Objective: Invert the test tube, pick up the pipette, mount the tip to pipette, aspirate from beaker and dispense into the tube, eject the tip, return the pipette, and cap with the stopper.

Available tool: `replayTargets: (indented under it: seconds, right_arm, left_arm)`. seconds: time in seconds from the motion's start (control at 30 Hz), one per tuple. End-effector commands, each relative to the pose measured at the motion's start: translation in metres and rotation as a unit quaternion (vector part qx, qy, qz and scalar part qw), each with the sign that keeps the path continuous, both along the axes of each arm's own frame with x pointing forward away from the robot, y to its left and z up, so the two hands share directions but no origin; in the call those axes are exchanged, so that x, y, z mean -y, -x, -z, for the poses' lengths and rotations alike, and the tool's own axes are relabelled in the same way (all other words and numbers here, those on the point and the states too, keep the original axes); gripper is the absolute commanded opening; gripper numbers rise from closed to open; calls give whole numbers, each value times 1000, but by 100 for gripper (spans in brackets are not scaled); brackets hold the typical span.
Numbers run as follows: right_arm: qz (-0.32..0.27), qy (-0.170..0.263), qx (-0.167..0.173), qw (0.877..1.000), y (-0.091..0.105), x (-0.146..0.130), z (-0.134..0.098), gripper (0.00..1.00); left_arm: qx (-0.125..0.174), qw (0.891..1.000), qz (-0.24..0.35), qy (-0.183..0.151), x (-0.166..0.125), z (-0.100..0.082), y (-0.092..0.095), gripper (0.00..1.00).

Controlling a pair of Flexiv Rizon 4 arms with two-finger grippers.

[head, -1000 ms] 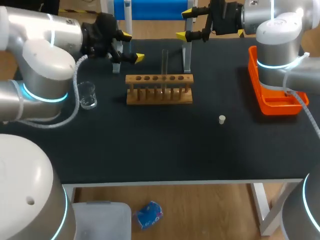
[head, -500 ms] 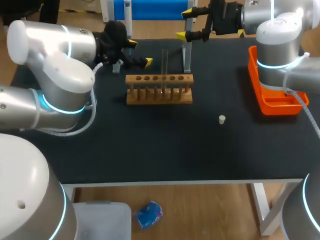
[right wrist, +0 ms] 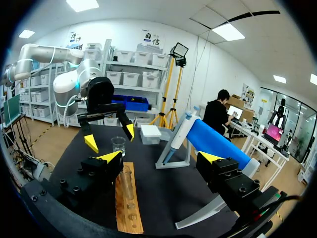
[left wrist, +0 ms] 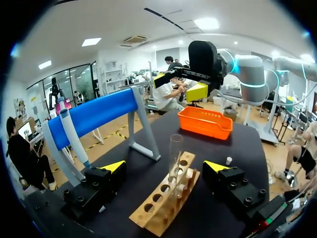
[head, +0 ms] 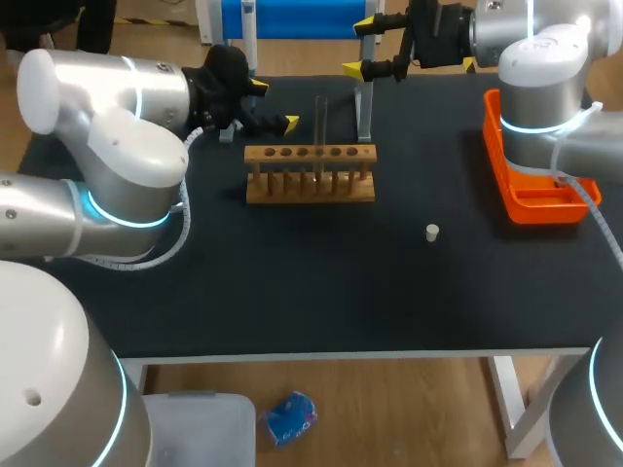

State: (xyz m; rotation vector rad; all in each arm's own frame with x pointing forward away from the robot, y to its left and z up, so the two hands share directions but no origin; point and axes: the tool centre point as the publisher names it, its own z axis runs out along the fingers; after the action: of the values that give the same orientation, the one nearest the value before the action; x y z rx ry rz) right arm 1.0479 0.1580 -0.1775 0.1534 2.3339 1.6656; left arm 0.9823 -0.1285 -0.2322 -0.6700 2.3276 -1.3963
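Over the last second your left gripper swung in from the table's left and ended just left of the test tube, fingers spread wide and holding nothing. The tube stood upright in the wooden rack at the far middle, ahead of those fingers and untouched. Your right gripper hung open at the far edge, unmoved. I judged the grasp for inverting was next, and every later step remained.

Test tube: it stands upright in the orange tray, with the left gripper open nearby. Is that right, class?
No. The head view shows the test tube upright in the wooden rack, not the orange tray. The left gripper is open nearby.
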Motion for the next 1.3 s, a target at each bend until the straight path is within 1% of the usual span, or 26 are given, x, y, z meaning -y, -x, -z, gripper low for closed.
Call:
replayTargets:
  seconds: [0.03,0.1,0.17,0.2,0.27,0.3,0.33,0.43,0.47,0.6,0.73,0.87,0.93,1.07,1.1,1.2,1.27,1.3]
  right_arm:
    - [-1,1,-1,1000,0,1,0,100]
    - [-1,8,3,1000,11,16,6,100]
    - [9,17,-4,1000,28,37,18,100]
    - [9,23,-3,1000,35,48,24,100]
    - [24,36,2,999,54,71,35,100]
    - [21,34,2,999,66,83,39,100]
    - [29,34,1,999,73,94,41,100]
    - [51,23,-2,998,105,133,47,100]
    - [58,20,-3,998,108,144,51,100]
    - [71,16,-19,997,144,177,63,100]
    - [67,24,-31,997,170,190,76,100]
    - [59,32,-40,997,190,195,84,100]
    - [54,32,-47,997,197,197,88,100]
    - [49,47,-55,996,211,199,101,100]
    - [44,45,-63,996,214,200,104,100]
    - [34,55,-72,995,224,203,117,100]
    - [38,65,-78,994,228,206,128,100]
    - [35,64,-87,994,229,208,133,100]
  left_arm:
    - [2,1000,1,2,-1,2,0,100]
    - [2,1000,1,2,-1,2,0,100]
    - [2,1000,1,2,-1,2,0,100]
    - [2,1000,1,2,-1,2,0,100]
    - [2,1000,1,2,-1,2,0,100]
    - [2,1000,1,2,-1,2,0,100]
    - [2,1000,1,2,-1,2,0,100]
    - [2,1000,1,2,-1,2,0,100]
    - [2,1000,1,2,-1,2,0,100]
    - [2,1000,1,2,-1,2,0,100]
    - [2,1000,1,2,-1,2,0,100]
    - [2,1000,1,2,-1,2,0,100]
    - [2,1000,1,2,-1,2,0,100]
    - [2,1000,1,2,-1,2,0,100]
    - [2,1000,1,2,-1,2,0,100]
    - [2,1000,1,2,-1,2,0,100]
    - [2,1000,1,2,-1,2,0,100]
    - [2,1000,1,2,-1,2,0,100]
